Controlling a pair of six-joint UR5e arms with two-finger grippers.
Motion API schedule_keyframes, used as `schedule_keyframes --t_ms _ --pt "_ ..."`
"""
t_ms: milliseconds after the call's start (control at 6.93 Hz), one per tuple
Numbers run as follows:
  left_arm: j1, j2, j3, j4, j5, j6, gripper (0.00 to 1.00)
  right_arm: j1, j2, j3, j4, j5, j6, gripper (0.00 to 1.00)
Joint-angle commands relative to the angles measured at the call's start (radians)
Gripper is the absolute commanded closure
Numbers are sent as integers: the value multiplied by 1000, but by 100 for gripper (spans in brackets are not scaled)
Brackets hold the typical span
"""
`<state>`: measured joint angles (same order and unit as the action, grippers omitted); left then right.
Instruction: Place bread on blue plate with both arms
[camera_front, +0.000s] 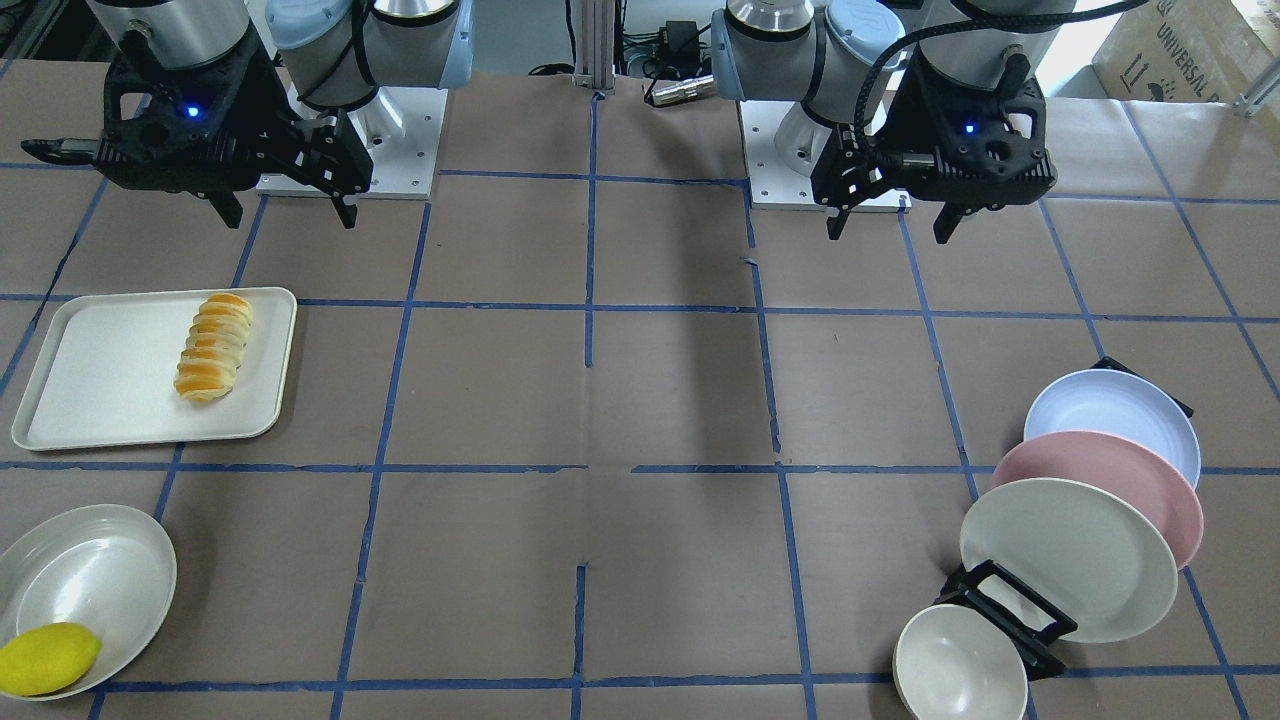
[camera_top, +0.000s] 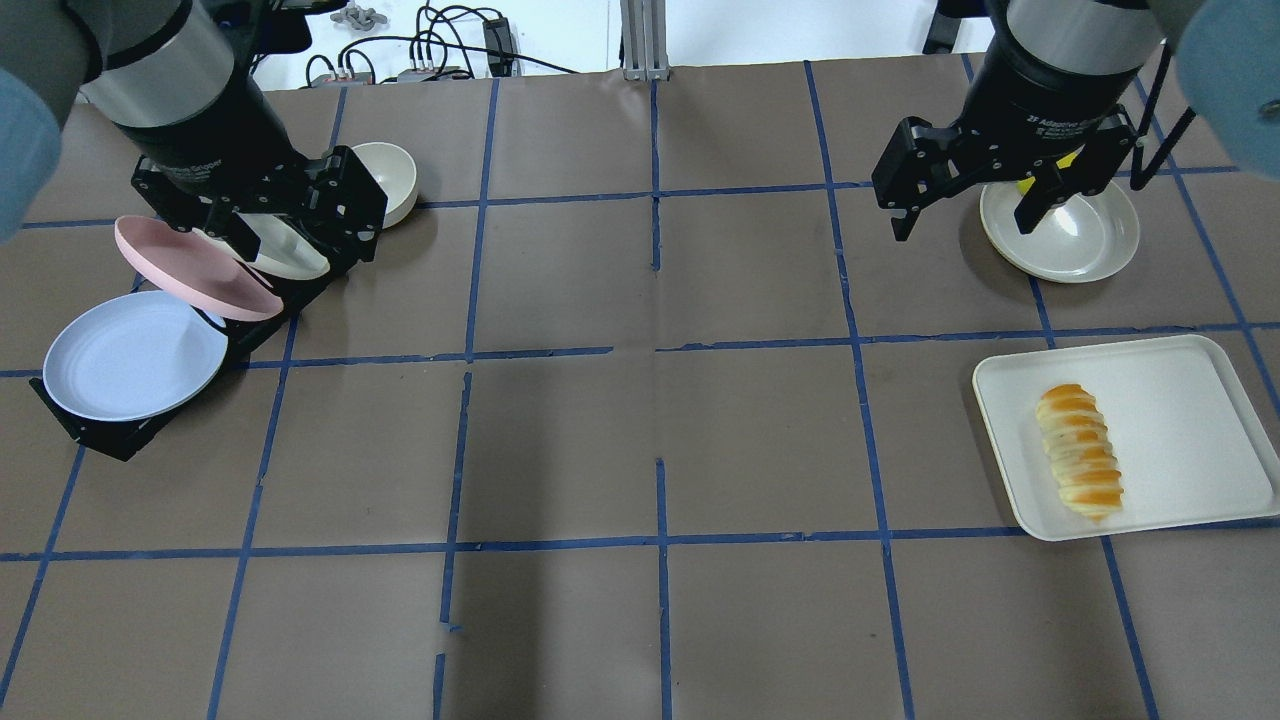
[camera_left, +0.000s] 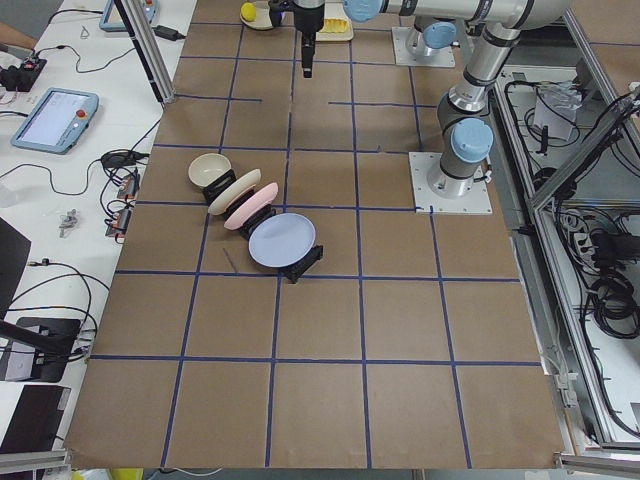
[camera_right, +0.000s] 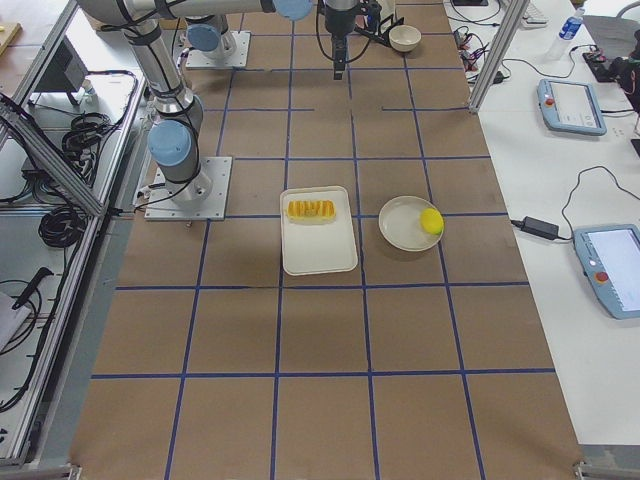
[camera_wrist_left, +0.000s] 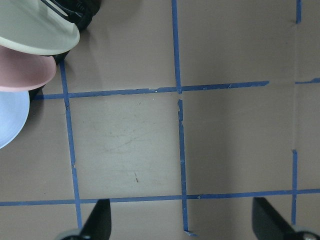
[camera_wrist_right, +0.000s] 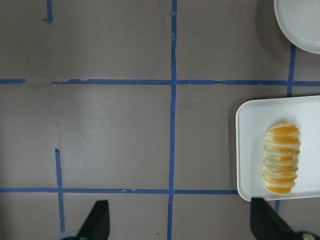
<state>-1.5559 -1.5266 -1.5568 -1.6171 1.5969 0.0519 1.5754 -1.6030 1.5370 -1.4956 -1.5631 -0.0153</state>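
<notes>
The bread (camera_front: 213, 346) lies crosswise on a white tray (camera_front: 90, 400); it also shows in the overhead view (camera_top: 1080, 465) and the right wrist view (camera_wrist_right: 281, 157). The blue plate (camera_front: 1112, 415) leans in a black rack (camera_front: 1010, 610), the end plate nearest the robot (camera_top: 135, 355); its edge shows in the left wrist view (camera_wrist_left: 10, 120). My left gripper (camera_front: 890, 232) hangs open and empty high above the table, near the rack (camera_top: 305, 245). My right gripper (camera_front: 290, 220) hangs open and empty, well short of the tray (camera_top: 960, 225).
A pink plate (camera_front: 1110, 490) and a cream plate (camera_front: 1065, 555) lean in the same rack, with a small cream bowl (camera_front: 958, 665) at its far end. A white bowl (camera_front: 85, 570) holds a yellow lemon (camera_front: 45, 657) beyond the tray.
</notes>
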Motion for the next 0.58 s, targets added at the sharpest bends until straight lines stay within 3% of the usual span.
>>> schedule_keyframes --t_ms 0,433 --pt "-1 0 1 -6 -3 0 0 0 -1 0 1 -2 0 0" --pt "34 -12 -3 2 3 58 0 -5 5 8 2 -34 -37 4"
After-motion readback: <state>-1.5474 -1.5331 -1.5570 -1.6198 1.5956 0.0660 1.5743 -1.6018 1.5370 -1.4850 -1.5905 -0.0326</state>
